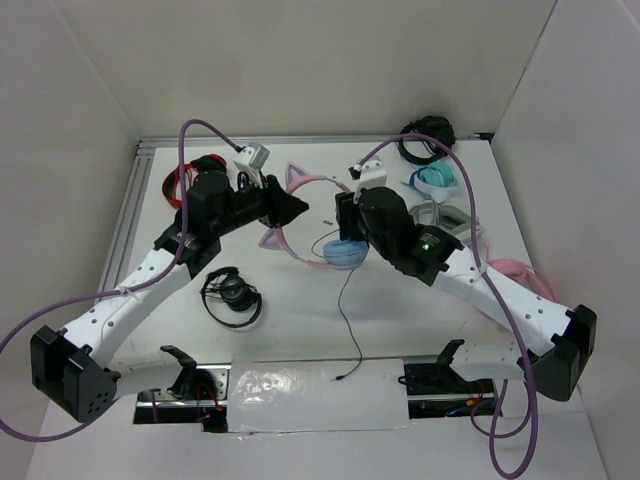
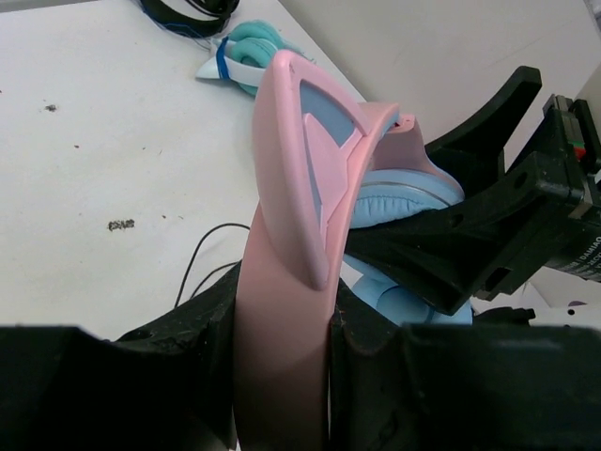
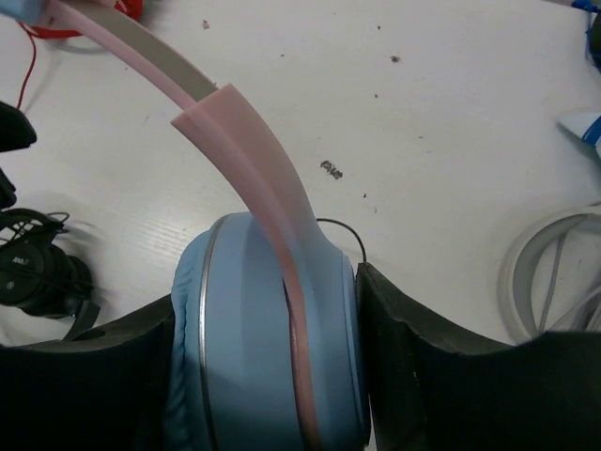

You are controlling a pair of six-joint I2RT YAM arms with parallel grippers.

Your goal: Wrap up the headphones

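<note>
left gripper clenched on the pink cat-ear headband, right gripper clenched on a light blue ear cup, headphones between both arms at the middle of the table, thin black cable trailing toward the near edge

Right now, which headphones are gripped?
The cat-ear headphones: left gripper on pink headband, right gripper on a blue cup. Black headphones, red headphones lie free.

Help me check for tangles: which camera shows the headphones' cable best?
The top view: the cable shows mostly, passing behind the blue ear cup to its free end. Both wrist views catch only a short arc by the headphones.
</note>
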